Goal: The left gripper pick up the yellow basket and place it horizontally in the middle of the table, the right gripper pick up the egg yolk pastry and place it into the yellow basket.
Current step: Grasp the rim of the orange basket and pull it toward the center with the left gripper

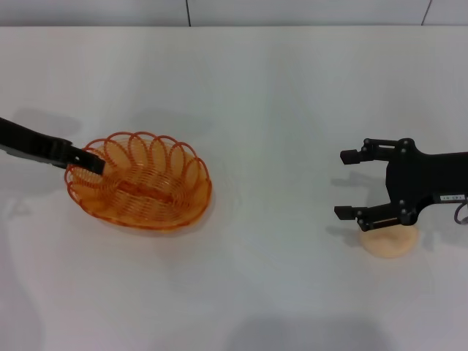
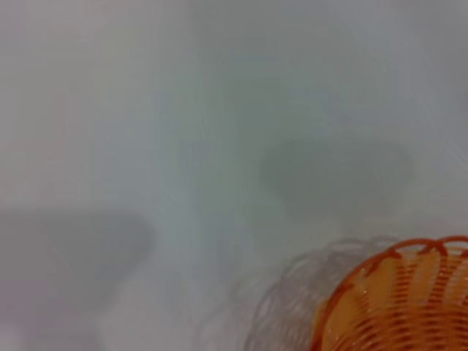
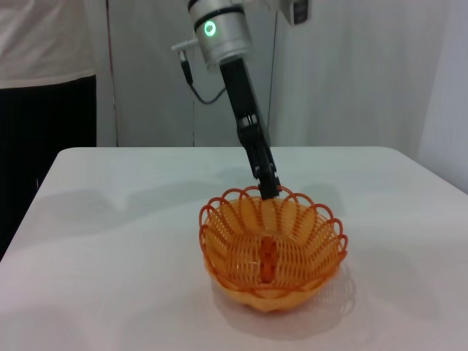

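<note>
here one yellow basket point(image 1: 139, 181) by left gripper point(image 1: 89, 164), one egg yolk pastry point(image 1: 389, 240)

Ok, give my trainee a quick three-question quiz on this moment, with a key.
1. True or false: the egg yolk pastry is already inside the yellow basket.
2. Which gripper is on the basket's rim? A) the left gripper B) the right gripper C) neither
3. Fill in: the right gripper's fingers are ____ above the pastry.

Key:
1. False. The pastry sits on the table, far to the robot's right of the basket.
2. A. It is open on the rim's left edge.
3. Open. They are spread wide, holding nothing.
</note>
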You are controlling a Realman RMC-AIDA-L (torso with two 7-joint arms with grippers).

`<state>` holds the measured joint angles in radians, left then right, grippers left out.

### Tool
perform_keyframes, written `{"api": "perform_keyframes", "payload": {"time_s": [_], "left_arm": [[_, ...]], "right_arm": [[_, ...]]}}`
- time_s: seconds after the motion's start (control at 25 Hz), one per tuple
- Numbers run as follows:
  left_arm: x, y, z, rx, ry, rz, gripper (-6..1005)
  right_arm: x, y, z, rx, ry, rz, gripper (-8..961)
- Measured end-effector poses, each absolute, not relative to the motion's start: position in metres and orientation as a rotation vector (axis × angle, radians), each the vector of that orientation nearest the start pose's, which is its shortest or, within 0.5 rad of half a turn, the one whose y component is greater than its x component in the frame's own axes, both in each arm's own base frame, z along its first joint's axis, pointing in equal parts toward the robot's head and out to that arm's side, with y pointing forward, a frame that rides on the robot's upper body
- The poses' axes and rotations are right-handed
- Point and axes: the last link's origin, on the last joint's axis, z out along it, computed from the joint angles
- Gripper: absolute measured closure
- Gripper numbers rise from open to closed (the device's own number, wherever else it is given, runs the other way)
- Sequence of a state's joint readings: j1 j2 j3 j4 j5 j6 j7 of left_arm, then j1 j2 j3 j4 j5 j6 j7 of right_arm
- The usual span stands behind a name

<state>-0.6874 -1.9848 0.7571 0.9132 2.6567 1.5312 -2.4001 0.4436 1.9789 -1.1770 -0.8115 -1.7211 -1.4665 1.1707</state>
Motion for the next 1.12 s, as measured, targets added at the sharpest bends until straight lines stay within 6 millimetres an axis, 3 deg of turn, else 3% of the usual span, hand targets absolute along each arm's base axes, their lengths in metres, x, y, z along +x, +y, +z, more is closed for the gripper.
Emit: {"api": "perform_keyframes", "payload": {"time_s": [0.24, 0.56, 1.0, 1.12], "left_arm": [[-0.283, 0.379, 0.05, -2.319, -1.486, 0.211, 398], [-0.285, 0.38, 0.049, -2.307, -1.469, 0.219, 417], [-0.285, 0.38, 0.046, -2.311, -1.458, 0.23, 654], [-0.285, 0.379, 0.044, -2.315, -1.462, 0.228, 768]], "right_arm": [[0.245, 0.328, 0.003, -2.858, 0.019, 0.503, 86], [0.246, 0.329, 0.002, -2.85, 0.025, 0.501, 86], [0.243, 0.329, 0.0, -2.845, 0.021, 0.507, 87], [0.243, 0.329, -0.001, -2.845, 0.021, 0.508, 87]]}}
